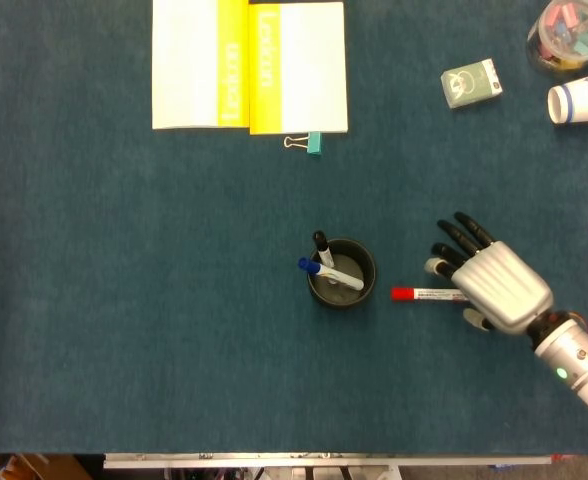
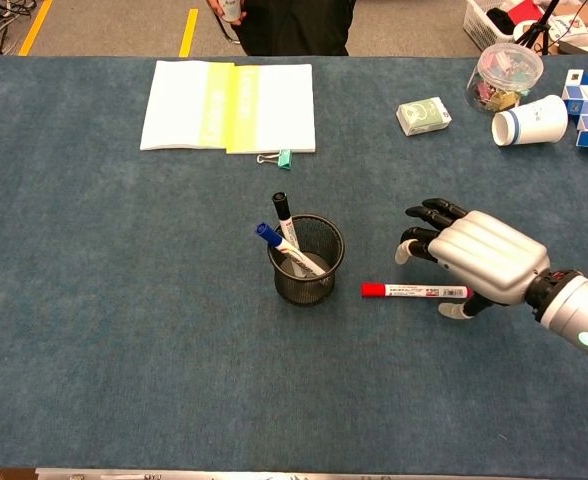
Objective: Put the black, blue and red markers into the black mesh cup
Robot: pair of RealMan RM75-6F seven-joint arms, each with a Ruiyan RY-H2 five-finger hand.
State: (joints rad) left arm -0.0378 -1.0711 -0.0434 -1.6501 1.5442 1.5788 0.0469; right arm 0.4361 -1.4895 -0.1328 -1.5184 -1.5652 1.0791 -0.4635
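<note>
- Head view shows the black mesh cup (image 1: 342, 274) near the middle of the blue counter (image 1: 124, 300), with the black marker (image 1: 322, 248) and the blue marker (image 1: 326, 274) standing in it, their caps leaning toward 10 o'clock.
- Red marker (image 1: 426, 294) lies flat on the counter at 3 o'clock of the cup, just beside it, red cap toward the cup.
- Right robot hand (image 1: 489, 282) sits palm-down over the marker's far end with fingers spread toward 10 o'clock; it is open and grips nothing.
- Left robot hand shows in neither view.
- At 12 o'clock of the cup lie an open yellow-and-white book (image 1: 249, 66) and a teal binder clip (image 1: 307, 143).
- At 2 o'clock: a small green box (image 2: 423, 115), a paper cup (image 2: 530, 120) on its side, a clear tub (image 2: 504, 75).
</note>
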